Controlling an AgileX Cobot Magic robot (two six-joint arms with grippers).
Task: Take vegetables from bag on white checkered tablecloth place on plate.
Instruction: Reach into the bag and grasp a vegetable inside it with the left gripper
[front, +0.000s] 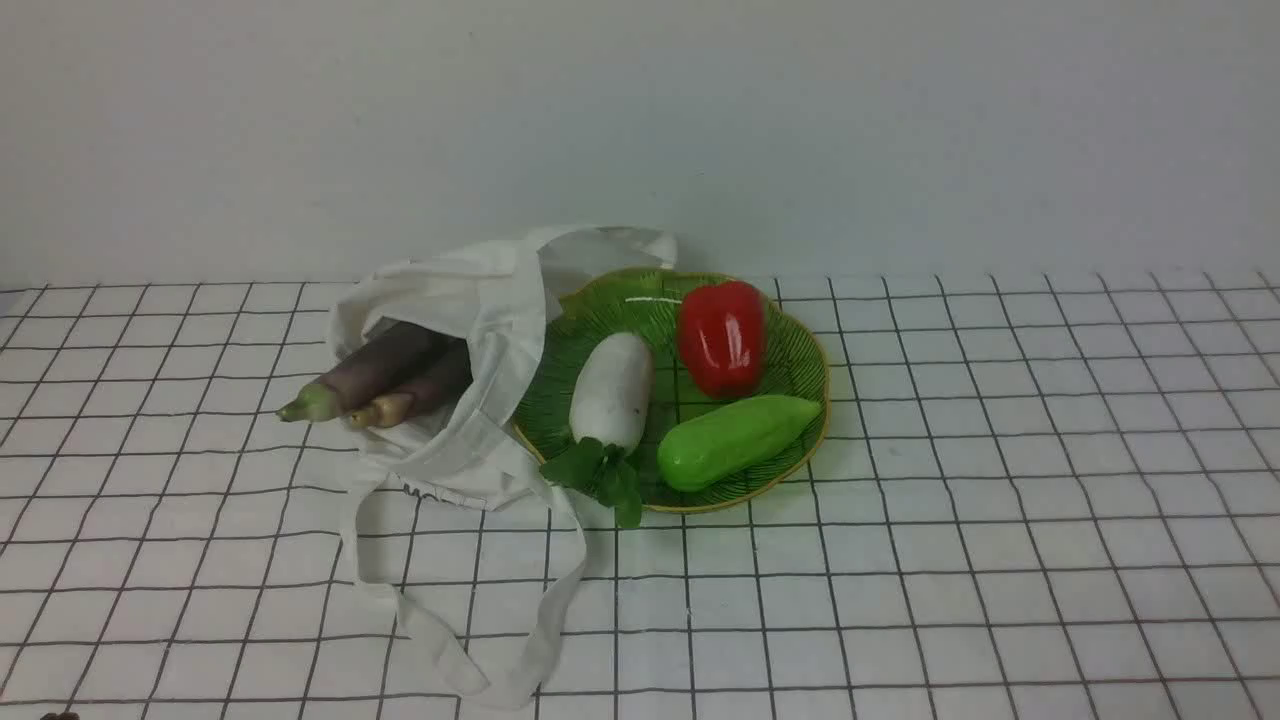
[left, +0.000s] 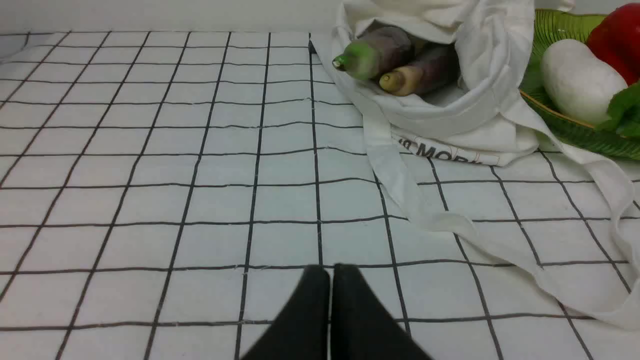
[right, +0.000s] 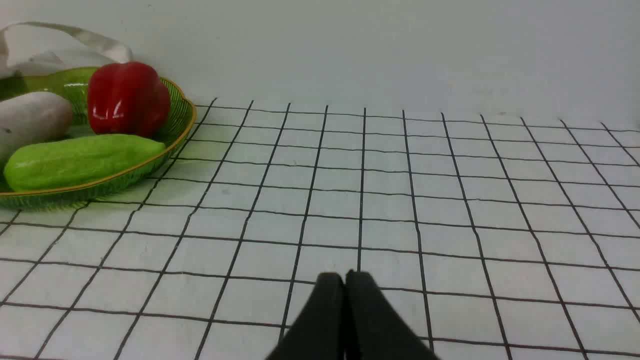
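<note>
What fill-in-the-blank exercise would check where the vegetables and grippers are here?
1. The two eggplants lie inside the white ____.
2. The radish, red pepper and light green vegetable rest on the green ____.
3. The left gripper and right gripper are both ____.
Missing words: bag; plate; shut.

We count two eggplants (front: 372, 375), one bag (front: 470, 300) and one plate (front: 800, 370). We also count one radish (front: 612, 390), one red pepper (front: 721, 337) and one green vegetable (front: 735, 440).
</note>
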